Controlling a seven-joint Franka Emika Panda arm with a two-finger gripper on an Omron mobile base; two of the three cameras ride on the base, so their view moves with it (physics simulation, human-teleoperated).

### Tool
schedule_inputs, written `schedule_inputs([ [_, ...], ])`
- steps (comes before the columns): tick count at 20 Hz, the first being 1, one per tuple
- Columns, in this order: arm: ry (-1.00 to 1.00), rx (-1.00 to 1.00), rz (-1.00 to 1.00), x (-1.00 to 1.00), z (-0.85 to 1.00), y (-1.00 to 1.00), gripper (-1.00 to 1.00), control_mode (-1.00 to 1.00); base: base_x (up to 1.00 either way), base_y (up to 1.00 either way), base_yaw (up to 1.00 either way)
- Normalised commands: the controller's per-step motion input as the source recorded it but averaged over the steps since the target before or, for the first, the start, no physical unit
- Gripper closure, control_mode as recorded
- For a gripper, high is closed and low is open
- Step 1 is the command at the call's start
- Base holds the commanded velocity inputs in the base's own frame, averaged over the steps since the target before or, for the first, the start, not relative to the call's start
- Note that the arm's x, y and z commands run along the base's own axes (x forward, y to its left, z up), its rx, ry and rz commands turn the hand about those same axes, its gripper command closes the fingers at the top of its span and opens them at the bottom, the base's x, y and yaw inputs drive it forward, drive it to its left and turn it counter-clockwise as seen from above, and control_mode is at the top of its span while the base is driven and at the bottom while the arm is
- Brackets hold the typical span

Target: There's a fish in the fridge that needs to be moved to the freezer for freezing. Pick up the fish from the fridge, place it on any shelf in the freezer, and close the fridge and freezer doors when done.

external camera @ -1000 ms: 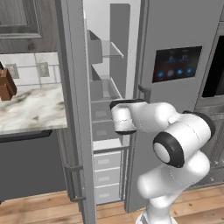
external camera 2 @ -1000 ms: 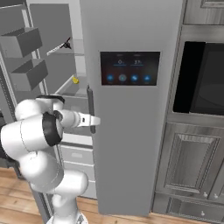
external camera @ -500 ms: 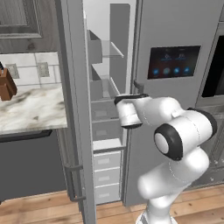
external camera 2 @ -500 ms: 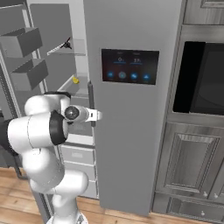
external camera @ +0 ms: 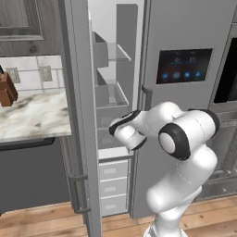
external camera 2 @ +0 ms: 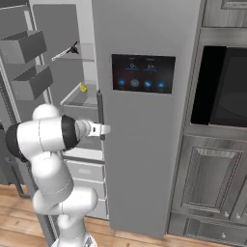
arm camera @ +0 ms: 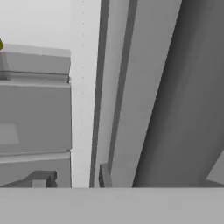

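The freezer door (external camera: 76,115), plain grey, stands open at the left. The fridge door (external camera 2: 144,125) with the dark panel is shut. A small dark fish (external camera 2: 71,48) lies on the upper glass shelf (external camera 2: 87,59) inside the open freezer (external camera: 111,74). My gripper (external camera 2: 107,129) hovers at the fridge door's left edge, at the lower part of its vertical handle (external camera 2: 101,108), in front of the freezer's lower shelves. In the hand view, the gripper (arm camera: 72,177) is open, its tips far apart with nothing between them. From the left base camera the gripper (external camera: 115,128) points into the gap.
A small yellow object (external camera 2: 83,88) sits on the freezer's middle shelf. Grey bins (external camera 2: 31,79) hang on the open door. Drawers (external camera: 113,185) fill the freezer's bottom. A marble counter (external camera: 32,115) with a brown object (external camera: 7,90) lies left, and an oven (external camera 2: 222,87) stands right.
The elbow has swung left and the hand has turned slightly at the fridge door's edge. The fridge door has swung shut; the freezer door and the fish have not moved.
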Motion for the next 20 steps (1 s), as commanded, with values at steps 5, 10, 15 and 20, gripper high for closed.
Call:
schedule_inputs([
  [5, -0.12, 0.27, 0.42, 0.62, 0.96, -0.01, -1.00, -1.00, 0.00, 0.00, 0.00],
  [10, -0.25, 0.24, 0.44, 0.39, 1.00, 0.00, -1.00, -1.00, 0.00, 0.00, 0.00],
  [15, -0.26, 0.16, 0.36, 0.59, 1.00, 0.00, -1.00, -1.00, 0.00, 0.00, 0.00],
  [20, -0.38, 0.07, 0.33, 0.47, 1.00, 0.05, -1.00, -1.00, 0.00, 0.00, 0.00],
])
